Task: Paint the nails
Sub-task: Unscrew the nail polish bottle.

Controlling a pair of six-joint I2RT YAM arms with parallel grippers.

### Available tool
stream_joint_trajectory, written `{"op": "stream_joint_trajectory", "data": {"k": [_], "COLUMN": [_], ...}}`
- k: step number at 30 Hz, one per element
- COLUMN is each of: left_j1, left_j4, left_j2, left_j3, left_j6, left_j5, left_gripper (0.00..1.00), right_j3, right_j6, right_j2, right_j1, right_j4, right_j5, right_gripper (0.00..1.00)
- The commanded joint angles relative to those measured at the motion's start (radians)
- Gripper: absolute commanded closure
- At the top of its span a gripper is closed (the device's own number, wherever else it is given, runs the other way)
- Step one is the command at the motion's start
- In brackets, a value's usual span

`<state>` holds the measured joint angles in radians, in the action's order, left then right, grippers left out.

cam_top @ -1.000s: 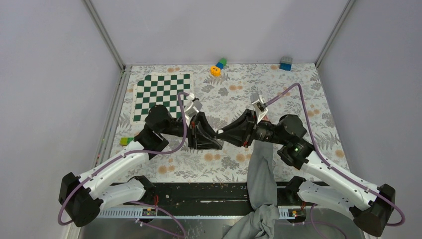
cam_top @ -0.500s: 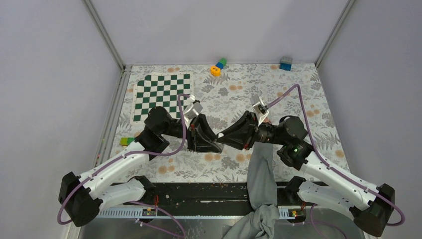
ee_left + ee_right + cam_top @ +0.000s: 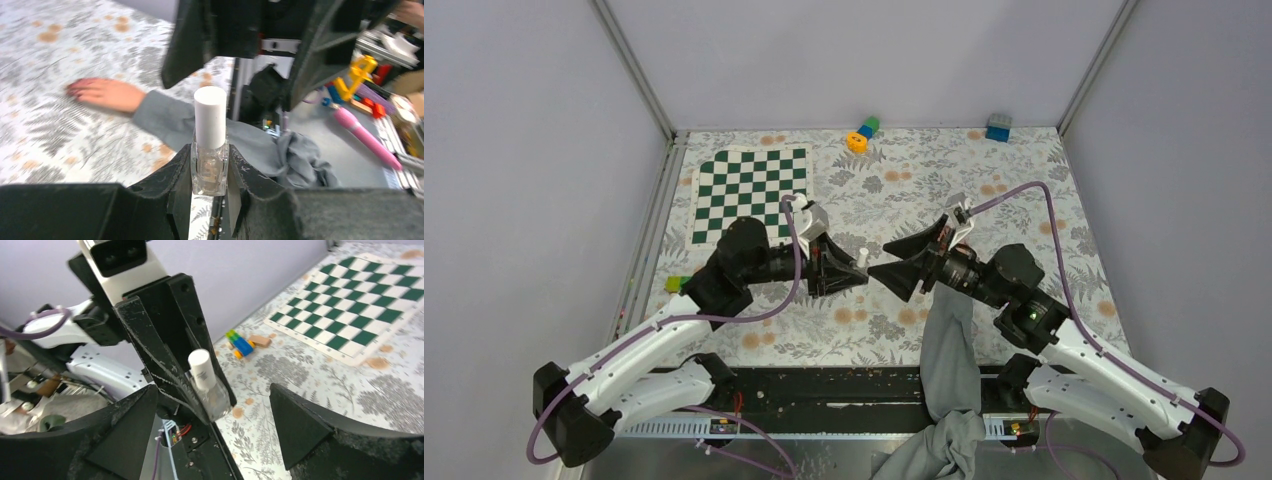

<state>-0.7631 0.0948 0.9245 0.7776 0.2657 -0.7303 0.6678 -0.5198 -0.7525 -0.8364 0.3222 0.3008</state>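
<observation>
Nails (image 3: 72,91) well apart from left hand (image 3: 209,171)

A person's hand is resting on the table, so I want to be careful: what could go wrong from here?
The right claw stands open and holds nothing, facing the white cap. If it closes off-centre, it could tip the polish bottle, which the left claw pinches only by its glass body. If the cap is twisted, the bottle might spin, slip or spill. The hand rests close by, so a low swing could strike it.
</observation>
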Motion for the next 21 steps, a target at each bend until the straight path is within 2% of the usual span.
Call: {"op": "stream_joint_trajectory", "data": {"k": [1, 7, 11, 19, 21], "left_j1": [-0.002, -0.002, -0.001, -0.001, -0.001], "left_j4": [-0.114, -0.128, -0.137, -0.166, -0.171], "left_j2": [-0.002, 0.013, 0.027, 0.060, 0.067], "left_j3": [0.068, 0.072, 0.075, 0.090, 0.094], "left_j6": [-0.055, -0.041, -0.032, -0.024, -0.022], "left_j5": [0.281, 0.294, 0.315, 0.323, 0.321], "left_gripper": [1.00, 1.00, 1.00, 1.00, 1.00], "right_j3": [-0.008, 0.009, 0.033, 0.086, 0.095], "right_j6": [-0.025, -0.092, -0.133, -0.180, -0.177], "right_j2": [0.011, -0.017, -0.059, -0.126, -0.134], "right_j1": [-0.007, -0.007, -0.007, -0.034, -0.048], "right_j4": [-0.061, -0.060, -0.073, -0.090, -0.083], "right_j5": [-0.195, -0.224, -0.229, -0.263, -0.272], "right_gripper": [0.12, 0.26, 0.27, 0.39, 0.40]}}
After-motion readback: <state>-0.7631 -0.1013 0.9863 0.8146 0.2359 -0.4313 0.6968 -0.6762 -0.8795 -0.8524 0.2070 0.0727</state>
